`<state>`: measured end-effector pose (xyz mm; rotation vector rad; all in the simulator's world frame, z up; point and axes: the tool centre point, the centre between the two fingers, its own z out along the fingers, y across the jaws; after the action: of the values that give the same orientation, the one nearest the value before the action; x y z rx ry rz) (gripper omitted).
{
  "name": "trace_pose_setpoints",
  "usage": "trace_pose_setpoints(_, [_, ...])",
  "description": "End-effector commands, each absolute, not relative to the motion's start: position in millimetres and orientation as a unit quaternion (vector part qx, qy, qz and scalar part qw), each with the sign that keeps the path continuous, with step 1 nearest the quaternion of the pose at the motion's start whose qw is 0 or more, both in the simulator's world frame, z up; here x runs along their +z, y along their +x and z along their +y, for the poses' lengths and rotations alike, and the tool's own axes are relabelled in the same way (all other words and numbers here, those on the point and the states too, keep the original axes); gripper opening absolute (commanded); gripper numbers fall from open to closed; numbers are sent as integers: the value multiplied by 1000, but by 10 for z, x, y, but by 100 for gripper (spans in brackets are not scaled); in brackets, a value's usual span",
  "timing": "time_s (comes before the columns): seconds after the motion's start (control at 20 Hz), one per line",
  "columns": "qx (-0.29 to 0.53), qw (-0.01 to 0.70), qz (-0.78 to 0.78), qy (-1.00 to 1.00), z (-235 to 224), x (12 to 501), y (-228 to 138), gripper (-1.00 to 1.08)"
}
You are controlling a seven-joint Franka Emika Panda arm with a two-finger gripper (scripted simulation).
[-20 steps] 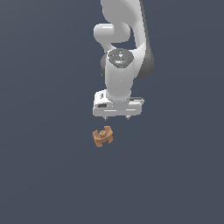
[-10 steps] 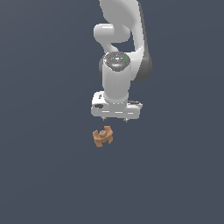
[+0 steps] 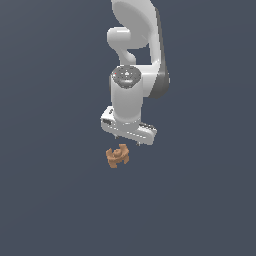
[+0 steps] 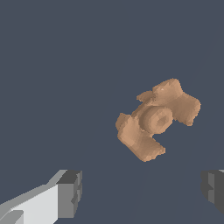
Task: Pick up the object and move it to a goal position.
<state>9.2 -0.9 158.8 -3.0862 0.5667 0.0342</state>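
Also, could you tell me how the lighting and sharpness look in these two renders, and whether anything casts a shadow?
Exterior view: flat, even light, no glare, no cast shadow under the object or gripper; edges slightly soft. Wrist view: the object is sharp with soft shading on its lobes, the fingertips are cropped at the frame edge, and the ground is uniform with no visible shadow.

The white robot arm (image 3: 137, 60) is cut off by the top edge of the exterior view, so its base is not seen. In the wrist view, the white gripper (image 4: 142, 190) shows only its two fingers, both cropped by the picture's edges.
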Motion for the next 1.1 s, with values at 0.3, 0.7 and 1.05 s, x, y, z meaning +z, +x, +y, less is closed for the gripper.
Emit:
trace_pose_setpoints(0.3, [9,2,310,-951,-159,1472,168,100])
trace_pose_setpoints(0.7, [5,1,424,-906,-304,1369,234,100])
trace_pose_setpoints(1.05, [2,0,495,-869,-402,1305,275,100])
